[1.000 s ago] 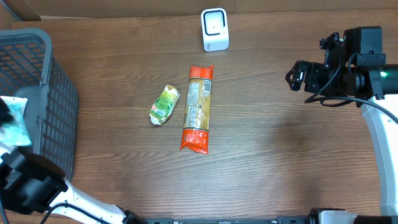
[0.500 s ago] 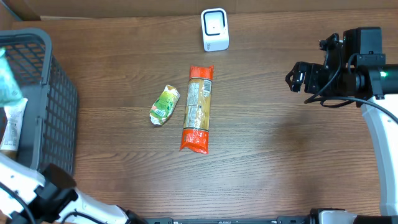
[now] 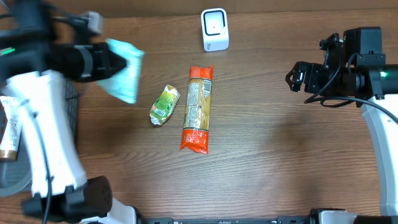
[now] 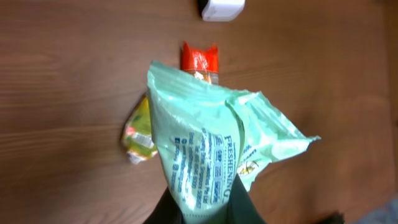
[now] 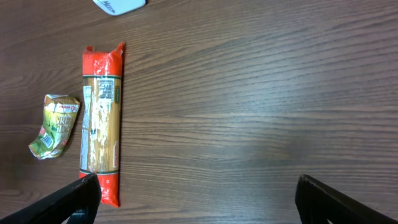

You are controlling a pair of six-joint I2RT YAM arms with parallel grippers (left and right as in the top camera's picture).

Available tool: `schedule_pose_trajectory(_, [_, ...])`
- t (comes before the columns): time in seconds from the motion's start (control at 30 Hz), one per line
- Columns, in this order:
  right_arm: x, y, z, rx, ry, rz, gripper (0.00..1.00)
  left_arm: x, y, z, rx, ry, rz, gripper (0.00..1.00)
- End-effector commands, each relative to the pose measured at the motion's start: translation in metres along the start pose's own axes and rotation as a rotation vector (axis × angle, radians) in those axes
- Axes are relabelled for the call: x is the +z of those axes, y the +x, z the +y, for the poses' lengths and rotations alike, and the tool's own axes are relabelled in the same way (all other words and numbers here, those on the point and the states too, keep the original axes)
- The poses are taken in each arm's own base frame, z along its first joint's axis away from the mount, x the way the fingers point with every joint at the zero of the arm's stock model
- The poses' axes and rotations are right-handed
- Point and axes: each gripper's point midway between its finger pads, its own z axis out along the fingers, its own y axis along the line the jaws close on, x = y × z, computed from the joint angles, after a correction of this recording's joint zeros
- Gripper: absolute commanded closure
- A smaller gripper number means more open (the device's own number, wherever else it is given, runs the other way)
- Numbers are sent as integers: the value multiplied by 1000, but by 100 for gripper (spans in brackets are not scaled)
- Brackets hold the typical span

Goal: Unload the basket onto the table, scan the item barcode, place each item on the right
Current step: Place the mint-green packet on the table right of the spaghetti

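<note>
Since the earlier frames the left gripper had swung up from the left edge of the worktop and out over its far-left area, carrying a pale green packet. Its jaws were clenched on one end of the packet, which fanned out crumpled beyond them, clear of the wood. Below it, near the centre, lay a small green pouch just beside a long pasta pack. The scanner stood at the far edge, well apart from the packet. The right gripper hung wide open and empty at the right edge, unmoved. I judged the pick complete; presentation to the scanner remained. I could not locate the barcode.
</note>
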Motion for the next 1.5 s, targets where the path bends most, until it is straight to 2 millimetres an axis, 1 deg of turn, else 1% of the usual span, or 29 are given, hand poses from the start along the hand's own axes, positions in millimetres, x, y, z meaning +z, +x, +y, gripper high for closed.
schedule_pose_trajectory(0.0, [-4,-4,2,-7,-7,-15,0,85,27,-6,-87,-25,141,96])
schedule_pose_trajectory(0.13, [-4,-4,2,-7,-7,-14,0,148,48,-18,-124,-20,171,96])
schedule_pose_trajectory(0.17, [-4,-4,2,-8,-7,-14,0,161,52,-22,-133,-18,167,96])
schedule_pose_trajectory(0.23, [-4,-4,2,-8,-7,-16,0,191,59,-35,-162,9,146,96])
schedule_pose_trajectory(0.27, [-4,-5,2,-9,-8,-18,0,201,63,-43,-174,24,136,96])
schedule_pose_trajectory(0.3, [-4,-5,2,-9,-7,-18,0,218,68,-56,-185,54,118,96])
schedule_pose_trajectory(0.33, [-4,-5,2,-9,-8,-18,0,227,72,-66,-191,74,107,96])
schedule_pose_trajectory(0.4, [-4,-4,2,-8,-7,-16,0,243,81,-81,-219,98,92,96])
schedule_pose_trajectory(0.47, [-4,-4,2,-7,-7,-13,0,253,92,-92,-251,95,93,96])
schedule_pose_trajectory(0.57, [-4,-3,2,-7,-6,-11,0,262,110,-94,-334,32,102,96])
schedule_pose_trajectory(0.67, [-4,-3,2,-7,-6,-11,0,264,125,-95,-350,-20,129,96])
schedule_pose_trajectory(0.7, [-4,-3,2,-7,-7,-11,0,264,130,-95,-342,-33,136,86])
schedule_pose_trajectory(0.73, [-4,-3,2,-6,-6,-10,0,264,131,-96,-334,-34,140,70])
schedule_pose_trajectory(0.77, [-4,-3,2,-7,-7,-11,0,264,132,-97,-331,-33,141,41])
schedule_pose_trajectory(0.8, [-4,-3,2,-7,-7,-11,0,264,132,-97,-330,-33,141,7])
schedule_pose_trajectory(0.83, [-4,-3,2,-7,-7,-11,0,264,131,-98,-329,-31,139,0])
schedule_pose_trajectory(0.9, [-4,-3,2,-7,-7,-11,0,264,130,-98,-324,-28,136,1])
schedule_pose_trajectory(1.0, [-4,-3,2,-6,-6,-10,0,264,126,-99,-241,-10,124,0])
schedule_pose_trajectory(1.07, [-4,-3,2,-7,-7,-11,0,261,117,-103,-163,15,105,0])
schedule_pose_trajectory(1.1, [-4,-3,2,-6,-6,-10,0,249,100,-109,-82,39,68,0])
schedule_pose_trajectory(1.2, [-4,-2,2,-5,-6,-7,0,214,64,-118,11,51,-10,7])
schedule_pose_trajectory(1.27, [-4,-2,2,-6,-6,-7,0,176,32,-115,50,4,-86,7])
schedule_pose_trajectory(1.33, [-4,-2,2,-6,-6,-7,0,132,2,-105,65,-78,-165,2])
schedule_pose_trajectory(1.37, [-4,-2,2,-6,-6,-7,0,114,-9,-100,69,-110,-193,0])
schedule_pose_trajectory(1.4, [-4,-2,2,-6,-6,-7,0,89,-21,-94,78,-148,-226,0])
schedule_pose_trajectory(1.47, [-4,-2,2,-6,-6,-7,0,46,-37,-78,86,-212,-271,0])
